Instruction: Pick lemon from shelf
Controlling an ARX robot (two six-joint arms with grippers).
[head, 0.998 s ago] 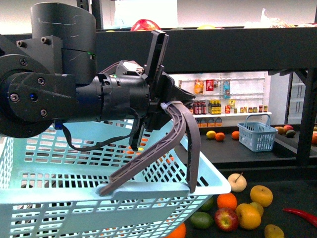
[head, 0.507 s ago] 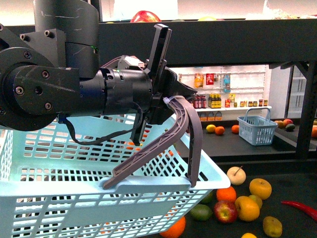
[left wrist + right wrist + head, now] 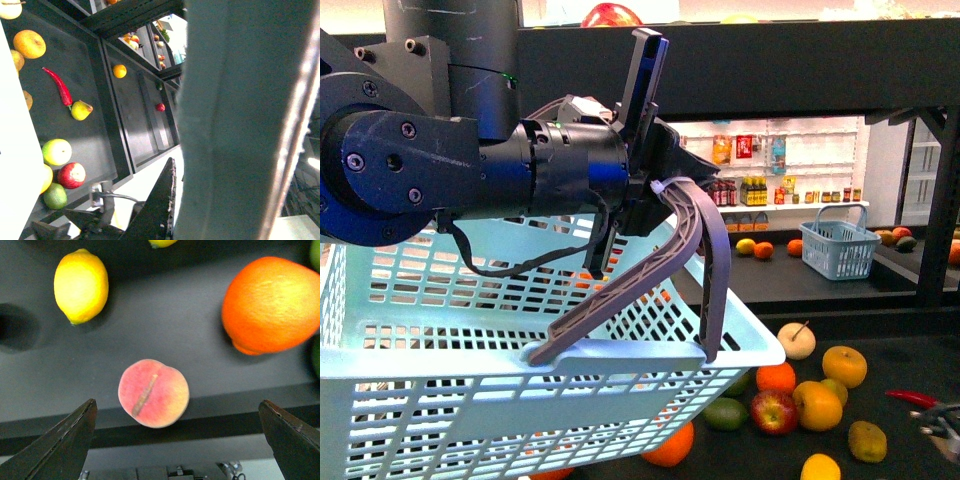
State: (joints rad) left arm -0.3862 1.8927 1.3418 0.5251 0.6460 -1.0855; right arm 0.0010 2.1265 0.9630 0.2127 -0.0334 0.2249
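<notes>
Right jaws (image 3: 177,412) gape, grasping nothing, over a pink round peach (image 3: 153,392) on the matte black shelf tray (image 3: 200,330). The bright yellow oval lemon (image 3: 80,285) lies beyond it, untouched. At one o'clock of the pale-blue plastic basket (image 3: 470,400), left jaws (image 3: 660,190) clench its grey handle (image 3: 705,270). The pick has not yet started.

Smooth, faintly waxy yellow skin on the lemon (image 3: 81,286), sitting on the shelf (image 3: 165,325) with its matt black tray. The peach (image 3: 153,393) looks velvety, the orange (image 3: 272,305) shiny and pebbled. The basket (image 3: 440,400) is pale blue glossy plastic, its handle (image 3: 712,300) matt grey plastic.
</notes>
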